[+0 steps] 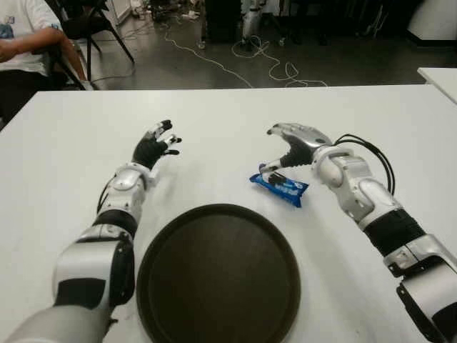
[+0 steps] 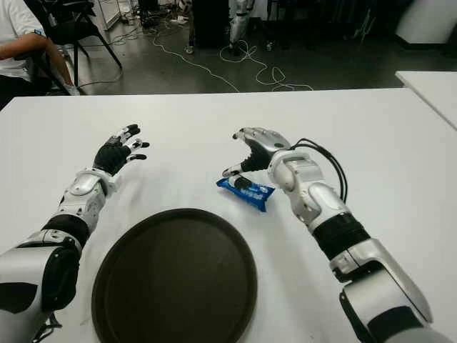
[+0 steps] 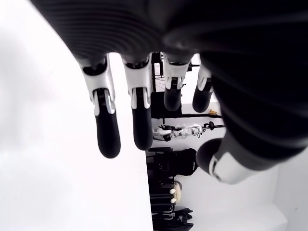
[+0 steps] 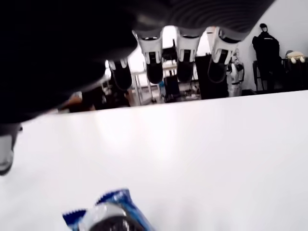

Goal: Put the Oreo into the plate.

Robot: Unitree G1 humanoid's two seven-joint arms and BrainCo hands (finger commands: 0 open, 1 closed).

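A white table (image 1: 235, 107) fills most of the eye views. Behind its far edge is a dark grey floor (image 1: 343, 68). White cables (image 1: 275, 68) lie in loops on this floor. At the far left a person (image 1: 18, 39) in a white shirt sits, and a black chair (image 1: 89, 25) stands just beside. A corner of a second white table (image 1: 439, 77) shows at the right edge. Dark equipment (image 1: 223, 18) stands at the back, too dim to name.

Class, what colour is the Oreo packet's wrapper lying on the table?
The Oreo packet is blue with white and dark print, seen best in the left eye view.
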